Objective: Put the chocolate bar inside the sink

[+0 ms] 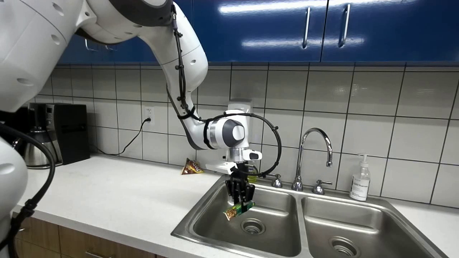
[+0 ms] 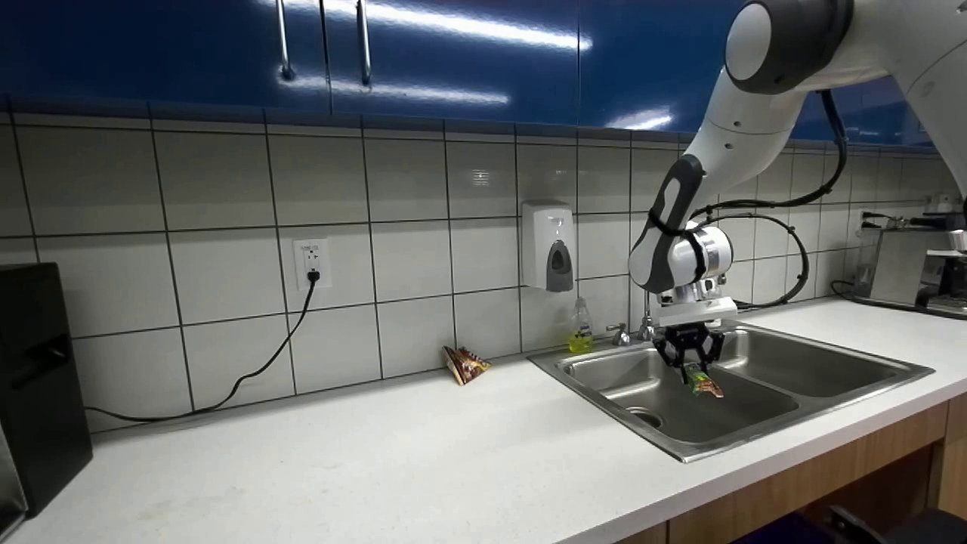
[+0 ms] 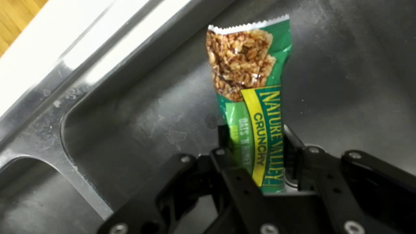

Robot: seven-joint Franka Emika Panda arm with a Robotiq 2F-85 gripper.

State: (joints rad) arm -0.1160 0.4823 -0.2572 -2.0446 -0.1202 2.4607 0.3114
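Wrist view: your pincer (image 3: 255, 146) closed snugly on the bar (image 3: 248, 97), pointing 12 o'clock over the sink (image 3: 156, 107). You read "NATURE VALLEY", "CRUNCHY", "OATS 'N HONEY".

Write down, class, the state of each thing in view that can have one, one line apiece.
Bar: gripped, visible end sealed
Gripper: closed on the bar
Faucet: no water running
Cabinets: shut
Drawers: shut
Plug: in the outlet
Pump bottle: upright
Yellow bottle: upright
Packet: cannot tell whether opened
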